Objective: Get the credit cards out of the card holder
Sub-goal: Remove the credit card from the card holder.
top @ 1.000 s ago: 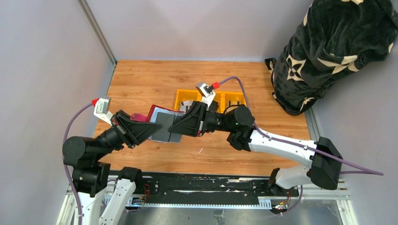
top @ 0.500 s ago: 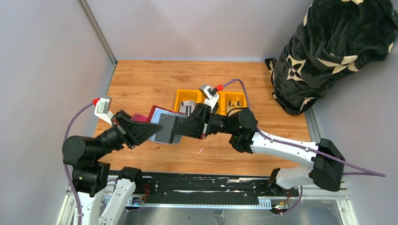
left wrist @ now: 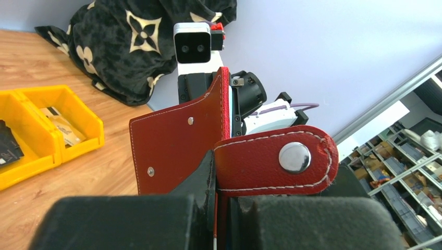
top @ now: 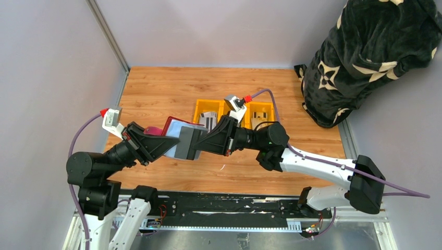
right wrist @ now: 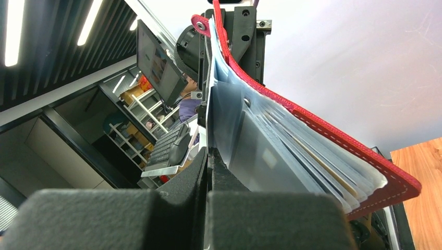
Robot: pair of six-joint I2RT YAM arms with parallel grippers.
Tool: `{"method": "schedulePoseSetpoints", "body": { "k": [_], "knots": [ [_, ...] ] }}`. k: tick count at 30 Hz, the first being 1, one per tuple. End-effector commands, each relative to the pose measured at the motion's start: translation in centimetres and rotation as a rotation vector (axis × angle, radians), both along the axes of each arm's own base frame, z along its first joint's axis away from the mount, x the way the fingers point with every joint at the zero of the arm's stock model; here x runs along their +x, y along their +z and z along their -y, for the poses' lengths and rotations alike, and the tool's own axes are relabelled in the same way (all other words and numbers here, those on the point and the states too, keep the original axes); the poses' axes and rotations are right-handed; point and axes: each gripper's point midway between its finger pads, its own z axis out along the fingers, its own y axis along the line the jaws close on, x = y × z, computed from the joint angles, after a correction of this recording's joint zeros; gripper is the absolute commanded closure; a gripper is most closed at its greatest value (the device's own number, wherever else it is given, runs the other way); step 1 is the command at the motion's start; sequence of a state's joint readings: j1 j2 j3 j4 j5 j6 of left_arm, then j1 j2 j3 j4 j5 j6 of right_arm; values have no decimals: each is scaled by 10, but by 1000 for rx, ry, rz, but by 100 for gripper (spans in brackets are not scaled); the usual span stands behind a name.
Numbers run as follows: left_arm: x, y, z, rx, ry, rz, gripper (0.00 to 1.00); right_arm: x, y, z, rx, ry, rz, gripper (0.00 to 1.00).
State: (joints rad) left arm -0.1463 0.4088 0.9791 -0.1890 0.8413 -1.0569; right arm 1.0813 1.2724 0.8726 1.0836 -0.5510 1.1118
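I have the card holder (top: 180, 131) held open above the table (top: 156, 88), just on the near side of the yellow bin (top: 198, 107). My left gripper (left wrist: 216, 200) is clamped tight on its red cover beside the snap tab (left wrist: 294, 157). My right gripper (right wrist: 207, 172) is pinched fully closed on a dark grey card in the holder. Some credit cards (top: 209, 119) lie in the bin; others sit in the sleeves.

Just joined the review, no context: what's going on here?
The left arm holds the open card holder up while the right arm pulls a card from it. The left gripper clamps its red leather cover near the snap tab; the right gripper is shut on the edge of a dark grey card. A few cards lie in the yellow bin behind.
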Motion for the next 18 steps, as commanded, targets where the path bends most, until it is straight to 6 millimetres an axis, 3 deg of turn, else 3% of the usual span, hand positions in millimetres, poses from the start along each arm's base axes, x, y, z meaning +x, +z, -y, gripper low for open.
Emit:
{"method": "schedulePoseSetpoints", "body": {
  "k": [1,5,13,18],
  "knots": [
    [5,5,-3,6,39,48,100,-6,17,13,59,10,26,100],
    [14,2,-9,65,120,94,100,16,-3,24,-28,-52,-17,100],
    [32,-11,-29,202,303,160,100,72,-56,78,-292,-324,-53,100],
    [30,-19,-26,248,270,179,100,135,-118,116,-652,-607,-128,100]
  ]
}}
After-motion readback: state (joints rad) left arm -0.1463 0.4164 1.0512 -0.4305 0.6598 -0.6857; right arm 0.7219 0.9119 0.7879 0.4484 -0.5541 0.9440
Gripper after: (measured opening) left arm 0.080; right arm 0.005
